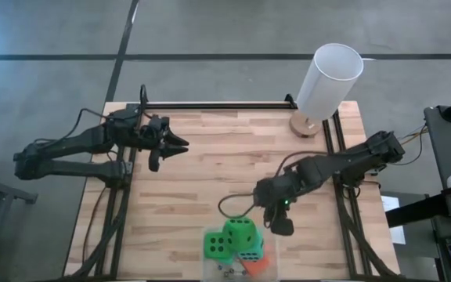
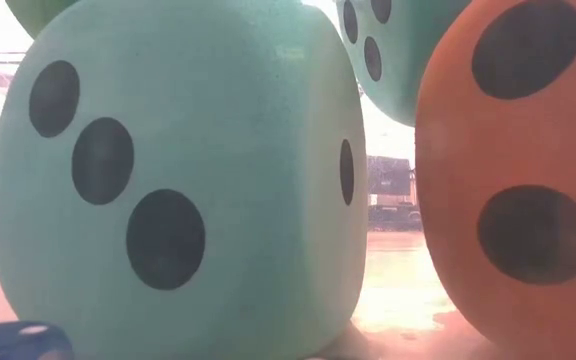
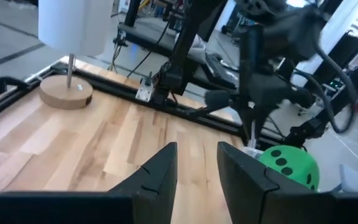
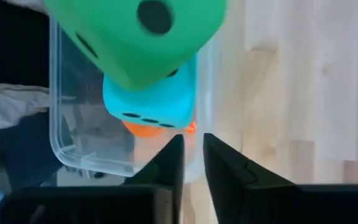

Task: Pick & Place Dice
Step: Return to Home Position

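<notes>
The dice lie heaped in a clear plastic bin (image 4: 73, 149) at the table's near edge. Two are green (image 1: 218, 245) (image 1: 239, 231), two are teal (image 1: 250, 254), and an orange one (image 1: 255, 266) sits underneath. In the right wrist view a green die (image 4: 135, 37) rests on a teal die (image 4: 151, 99), which lies over the orange die (image 4: 151, 129). My right gripper (image 1: 276, 222) hovers just right of the heap, above the bin's rim. Its fingers (image 4: 193, 158) are almost together with nothing between them. My left gripper (image 1: 174, 146) waits at the far left, open and empty.
A lamp with a white shade (image 1: 329, 78) on a round wooden base (image 3: 66, 92) stands at the table's far right corner. Black rails (image 1: 210, 106) run along the table's edges. Bare wood (image 1: 210, 172) lies between the two arms.
</notes>
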Controlling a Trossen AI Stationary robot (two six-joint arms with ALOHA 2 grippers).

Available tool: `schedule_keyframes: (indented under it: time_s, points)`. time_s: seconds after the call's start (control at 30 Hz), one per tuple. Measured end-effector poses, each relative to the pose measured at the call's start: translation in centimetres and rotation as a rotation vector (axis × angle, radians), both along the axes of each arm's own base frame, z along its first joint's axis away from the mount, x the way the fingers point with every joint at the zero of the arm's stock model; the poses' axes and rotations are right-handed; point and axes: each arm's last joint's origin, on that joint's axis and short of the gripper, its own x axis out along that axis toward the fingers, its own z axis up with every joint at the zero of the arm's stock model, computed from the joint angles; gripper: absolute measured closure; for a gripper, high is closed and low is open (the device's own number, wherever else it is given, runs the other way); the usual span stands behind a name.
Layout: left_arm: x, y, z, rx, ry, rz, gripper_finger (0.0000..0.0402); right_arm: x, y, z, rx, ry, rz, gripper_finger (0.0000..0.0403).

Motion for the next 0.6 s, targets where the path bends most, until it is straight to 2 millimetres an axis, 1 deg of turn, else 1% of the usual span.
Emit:
schedule_keyframes:
  time_s: [0.17,0.37,0.47,0.6]
  points:
    - [-1.1,-0.3,0.8,0.013,-0.055,-0.004,0.0284,-1.3,-2.0,2.2,0.01,-0.063,-0.036,0.0373]
    - [-3.9,-1.0,2.4,0.06,-0.181,-0.005,0.0289,-3.7,-4.2,5.4,-0.013,-0.199,-0.101,0.039]
    - [-5.4,-1.3,3.1,0.077,-0.236,0.002,0.0313,-5.2,-5.0,6.9,-0.043,-0.273,-0.145,0.0394]
    - [-7.0,-1.7,3.6,0.132,-0.295,0.004,0.0371,-7.2,-5.8,8.7,-0.095,-0.384,-0.187,0.0394]
